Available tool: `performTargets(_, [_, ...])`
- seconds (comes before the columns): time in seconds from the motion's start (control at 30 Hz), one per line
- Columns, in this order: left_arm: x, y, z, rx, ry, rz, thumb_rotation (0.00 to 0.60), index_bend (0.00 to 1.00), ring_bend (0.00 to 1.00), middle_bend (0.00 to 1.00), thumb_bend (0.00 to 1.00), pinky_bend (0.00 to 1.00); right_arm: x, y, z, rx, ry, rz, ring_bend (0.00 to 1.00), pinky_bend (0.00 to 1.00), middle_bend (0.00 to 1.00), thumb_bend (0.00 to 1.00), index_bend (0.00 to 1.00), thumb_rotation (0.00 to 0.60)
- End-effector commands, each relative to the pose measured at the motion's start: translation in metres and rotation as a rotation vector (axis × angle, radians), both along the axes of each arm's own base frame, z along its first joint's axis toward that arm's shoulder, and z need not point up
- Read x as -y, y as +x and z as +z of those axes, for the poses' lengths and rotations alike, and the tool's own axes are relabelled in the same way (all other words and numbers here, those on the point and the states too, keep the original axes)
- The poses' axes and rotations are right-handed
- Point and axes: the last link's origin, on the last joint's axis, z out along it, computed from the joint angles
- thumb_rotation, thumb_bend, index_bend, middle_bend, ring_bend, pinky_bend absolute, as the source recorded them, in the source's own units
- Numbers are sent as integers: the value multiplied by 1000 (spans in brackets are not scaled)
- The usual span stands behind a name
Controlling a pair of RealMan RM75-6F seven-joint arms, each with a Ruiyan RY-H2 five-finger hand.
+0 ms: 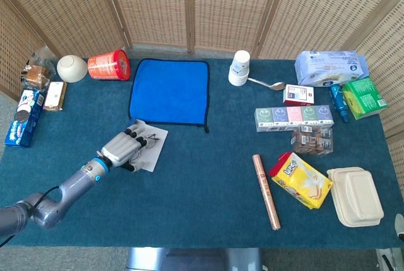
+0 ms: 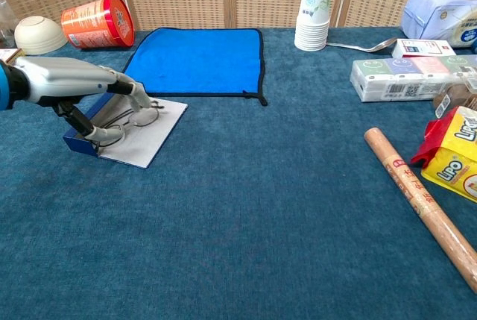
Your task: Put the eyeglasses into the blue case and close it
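Left hand (image 2: 71, 85) over the open blue case (image 2: 88, 135), fingers curled around the eyeglasses (image 2: 128, 120), apparently pinching the frame. Glasses resting on the case's pale inner lining (image 2: 145, 137), just in front of the blue cloth (image 2: 197, 59), not yet settled flat as far as could be judged. Case lying open beside that cloth, lid unfolded. Placement nearly done; release, withdrawal and closing the lid left to do. Right hand just showing at the head view's right edge.
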Motion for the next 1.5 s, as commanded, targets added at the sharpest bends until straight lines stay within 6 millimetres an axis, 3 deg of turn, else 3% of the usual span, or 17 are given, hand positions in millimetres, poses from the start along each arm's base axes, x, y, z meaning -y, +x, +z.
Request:
performTargets(0.03, [-1, -9, 7, -15, 17, 25, 365, 140, 6, 226, 360, 0, 0, 1, 0, -1, -1, 0, 0, 66, 28, 365, 0, 600])
performTargets(0.3, [3, -26, 21, -31, 50, 67, 361, 140, 4, 227, 358, 0, 0, 2, 0, -2, 0, 6, 0, 67, 28, 365, 0, 600])
performTargets(0.77, [10, -13, 46, 152, 133, 111, 369, 130, 92, 248, 358, 26, 1, -1, -2, 13, 10, 17, 0, 67, 28, 366, 0, 600])
performTargets(1.0, [9, -46, 67, 129, 135, 283, 359, 117, 72, 242, 356, 27, 5, -4, -5, 17, 20, 16, 0, 68, 28, 366, 0, 600])
performTargets(1.23, [2, -69, 61, 99, 136, 369, 338, 92, 0, 193, 356, 0, 10, 0, -9, 17, 34, 21, 0, 69, 28, 366, 0, 600])
performTargets(1.5, [-11, -64, 45, 107, 134, 358, 332, 71, 0, 175, 354, 0, 10, 2, -10, 15, 34, 18, 0, 72, 28, 365, 0, 600])
